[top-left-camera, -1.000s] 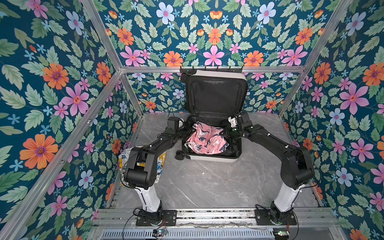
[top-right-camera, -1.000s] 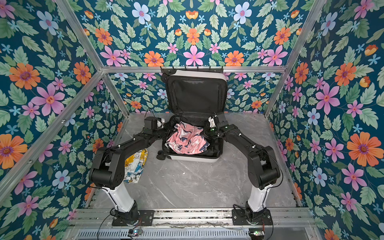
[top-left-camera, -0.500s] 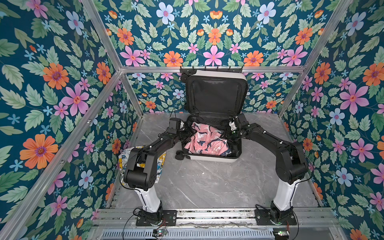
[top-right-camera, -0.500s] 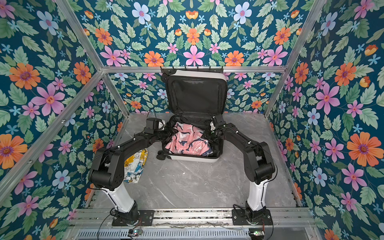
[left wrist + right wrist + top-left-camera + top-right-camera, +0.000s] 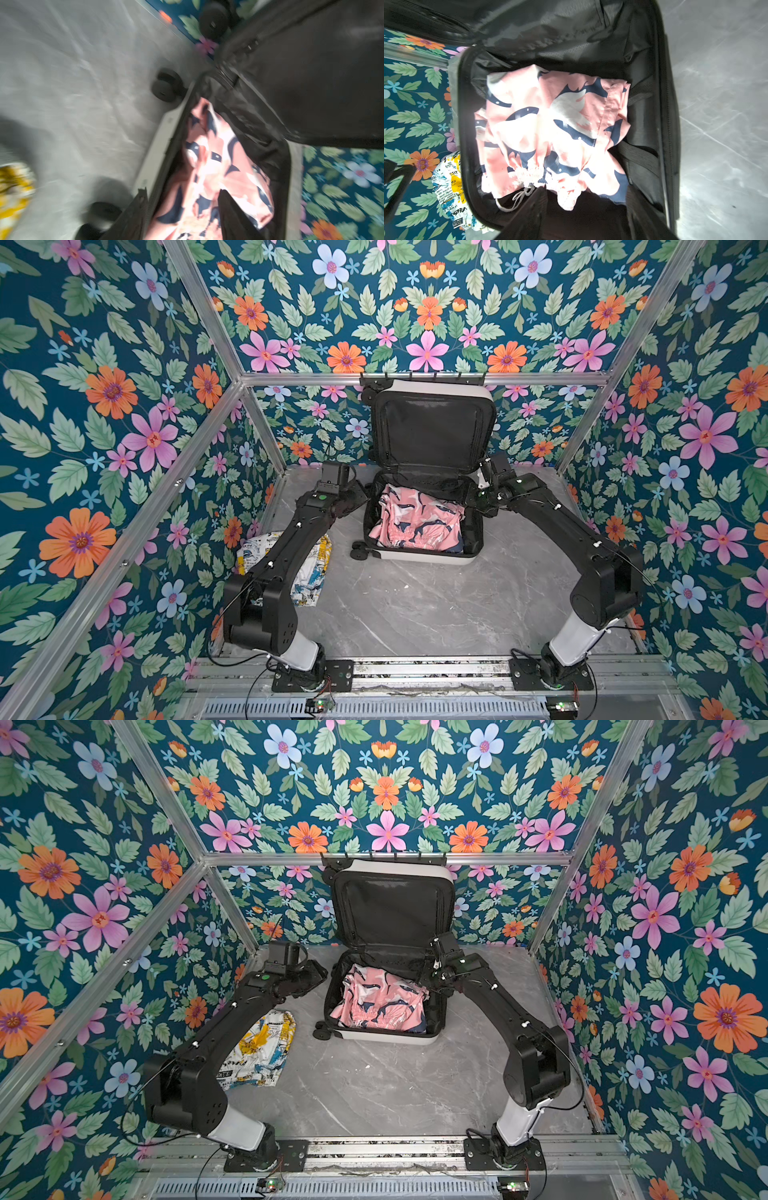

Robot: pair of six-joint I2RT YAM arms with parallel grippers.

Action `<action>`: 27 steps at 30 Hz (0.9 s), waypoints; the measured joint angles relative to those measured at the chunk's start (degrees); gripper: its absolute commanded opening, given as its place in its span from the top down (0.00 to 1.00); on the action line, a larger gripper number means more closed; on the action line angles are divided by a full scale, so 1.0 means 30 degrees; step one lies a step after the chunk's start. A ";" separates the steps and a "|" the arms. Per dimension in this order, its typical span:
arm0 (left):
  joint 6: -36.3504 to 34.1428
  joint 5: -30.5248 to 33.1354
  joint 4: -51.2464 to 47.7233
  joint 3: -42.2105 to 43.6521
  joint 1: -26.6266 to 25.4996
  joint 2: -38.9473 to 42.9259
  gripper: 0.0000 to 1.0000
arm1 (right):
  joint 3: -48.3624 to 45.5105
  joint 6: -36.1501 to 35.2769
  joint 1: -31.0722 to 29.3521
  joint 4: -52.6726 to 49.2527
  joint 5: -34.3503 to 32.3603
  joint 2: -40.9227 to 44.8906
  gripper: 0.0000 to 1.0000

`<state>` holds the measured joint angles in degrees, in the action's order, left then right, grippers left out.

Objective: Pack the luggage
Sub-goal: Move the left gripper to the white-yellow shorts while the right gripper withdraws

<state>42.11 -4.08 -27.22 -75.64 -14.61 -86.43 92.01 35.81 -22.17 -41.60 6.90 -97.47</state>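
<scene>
Luggage (image 5: 419,558) is lying open at the back middle of the table (image 5: 415,614) in both top views. Its wheels are pointing left, its long axis running across, and its black-lined lid is standing upright above the white shell. Pink patterned cloth (image 5: 415,518) is filling its base. Left wrist view, blurred: I am seeing the left gripper (image 5: 182,191) with fingers apart over the cloth. Right wrist view: the right gripper (image 5: 585,193) is gaping, gripping nothing.

Left wrist view blurred: the luggage (image 5: 158,149) smears, and a cut-off yellow patch is probably the printed bag (image 5: 14,187).
</scene>
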 measured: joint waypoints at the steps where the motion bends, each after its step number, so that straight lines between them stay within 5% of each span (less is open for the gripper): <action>1: -0.0204 0.0736 -0.0459 0.0306 0.0204 0.0423 0.41 | 0.0262 -0.0131 -0.0175 -0.0131 -0.0044 0.0197 0.40; 11: -0.1239 0.4947 -0.2499 0.6666 0.1756 0.2106 0.32 | 0.2222 -0.1625 -0.3759 -0.0146 0.0692 0.0291 0.37; 27: -0.1596 0.5486 0.0481 1.0083 0.3089 -0.1071 0.32 | -0.0896 -0.1472 -0.5537 0.0532 0.2120 0.2834 0.37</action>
<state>37.32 12.38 -25.78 -45.39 -5.34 -89.65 89.32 31.40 -38.79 -40.01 13.26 -88.97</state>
